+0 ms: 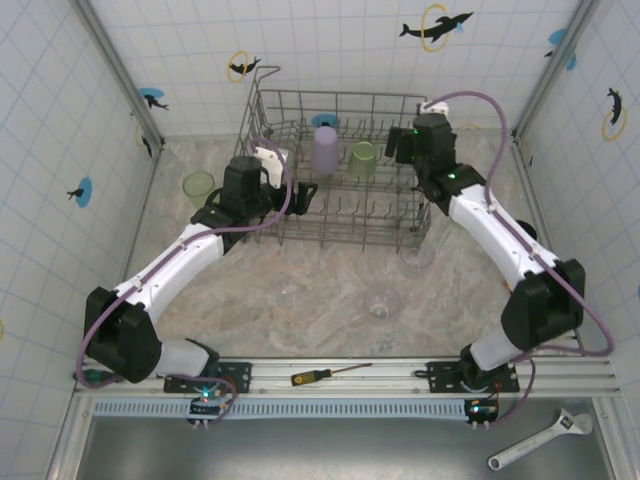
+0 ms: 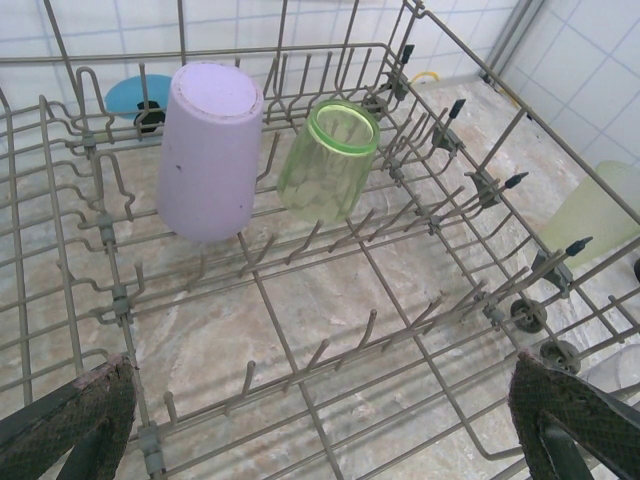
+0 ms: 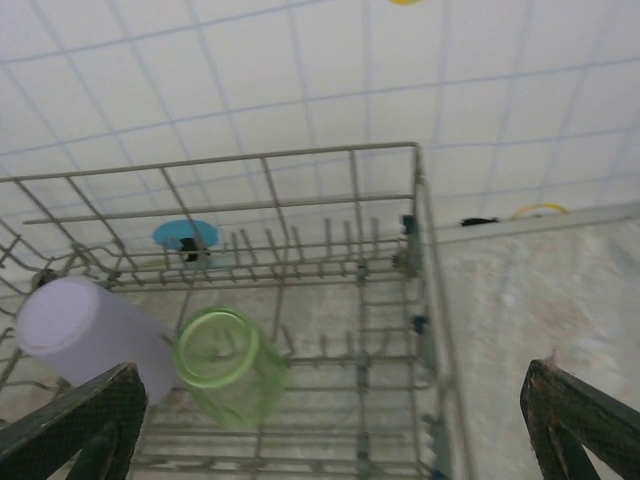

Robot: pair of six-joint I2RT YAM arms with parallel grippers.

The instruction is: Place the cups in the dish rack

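Note:
The grey wire dish rack (image 1: pixel 330 100) stands at the back middle of the table. In it a lavender cup (image 1: pixel 326 148) and a green tumbler (image 1: pixel 362 160) rest upside down on the tines. Another green tumbler (image 1: pixel 199 186) stands on the table left of the rack. Two clear glasses (image 1: pixel 382 300) (image 1: pixel 418 250) stand in front of and beside the rack's right end. My left gripper (image 1: pixel 303 192) hangs open and empty over the rack's left part, facing the lavender cup (image 2: pixel 210 150) and green tumbler (image 2: pixel 328 160). My right gripper (image 1: pixel 397 143) is open and empty above the rack's right end.
A screwdriver (image 1: pixel 320 376) lies on the front rail and a wrench (image 1: pixel 540 440) at the front right. Tiled walls close in the back and both sides. A pale translucent cup (image 2: pixel 595 215) stands just outside the rack wall (image 2: pixel 480 185). Bare tine rows (image 2: pixel 320 360) lie below my left gripper.

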